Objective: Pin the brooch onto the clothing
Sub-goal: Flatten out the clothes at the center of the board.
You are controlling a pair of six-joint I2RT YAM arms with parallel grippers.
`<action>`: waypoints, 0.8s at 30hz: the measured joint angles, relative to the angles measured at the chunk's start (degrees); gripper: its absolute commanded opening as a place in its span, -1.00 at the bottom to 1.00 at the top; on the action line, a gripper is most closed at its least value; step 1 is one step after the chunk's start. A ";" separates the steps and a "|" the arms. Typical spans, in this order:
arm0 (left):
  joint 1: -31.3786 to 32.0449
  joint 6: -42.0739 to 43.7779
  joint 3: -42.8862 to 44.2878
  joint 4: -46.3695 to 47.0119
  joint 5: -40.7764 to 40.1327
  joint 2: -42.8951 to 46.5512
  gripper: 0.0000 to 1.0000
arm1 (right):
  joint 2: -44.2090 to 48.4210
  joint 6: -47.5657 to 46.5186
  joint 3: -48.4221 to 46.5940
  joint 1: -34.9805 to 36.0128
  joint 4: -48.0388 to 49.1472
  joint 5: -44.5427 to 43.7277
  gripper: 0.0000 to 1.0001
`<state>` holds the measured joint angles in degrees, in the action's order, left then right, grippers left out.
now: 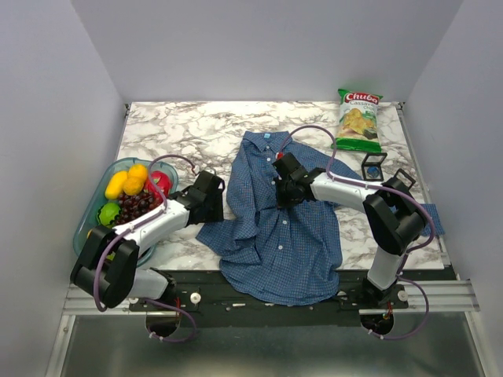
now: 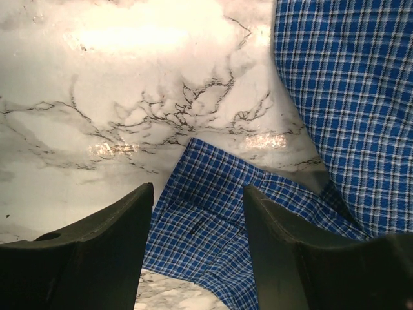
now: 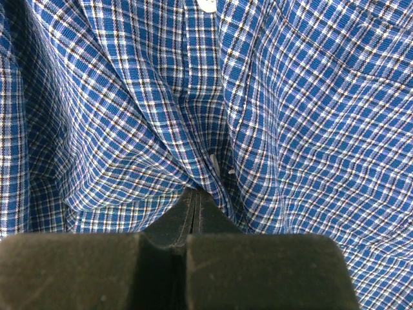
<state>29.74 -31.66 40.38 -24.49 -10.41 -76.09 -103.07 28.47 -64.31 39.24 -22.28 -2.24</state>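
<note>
right gripper (image 3: 195, 194) closed on a pinch of shirt (image 1: 275, 236) front, mid marble table (image 1: 196, 126) — left gripper (image 2: 197, 194) part-open over near-left sleeve (image 2: 206, 168), holding nothing. brooch seems to be in the small open dark case right of the shirt. Likely fabric prep — next needs the cloth held taut.

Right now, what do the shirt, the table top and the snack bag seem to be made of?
The shirt: probably thin woven cotton-like cloth, matte; fine checks and soft creases. The table top: marble or marble-print laminate, glossy; grey veins and bright glare. The snack bag: likely printed plastic film; bright print, slight sheen.
</note>
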 measured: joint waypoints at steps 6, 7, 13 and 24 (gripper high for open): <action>0.00 0.55 0.00 0.02 -0.07 -1.40 0.22 | 0.00 0.00 0.24 0.00 0.31 0.07 -0.99; 0.00 0.61 0.00 0.09 -0.07 -1.73 0.18 | 0.00 0.00 0.24 0.00 0.33 0.07 -0.99; 0.00 1.46 0.11 2.25 1.27 -5.18 -0.02 | 0.00 0.00 0.26 0.00 0.39 0.13 -0.99; -0.11 2.49 0.00 6.40 2.69 -6.23 -1.00 | 0.00 0.00 0.92 0.00 1.51 0.44 -0.99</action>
<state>29.63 -29.17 40.38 -18.09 -7.73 -82.32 -103.07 28.47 -63.40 39.24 -20.78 -1.80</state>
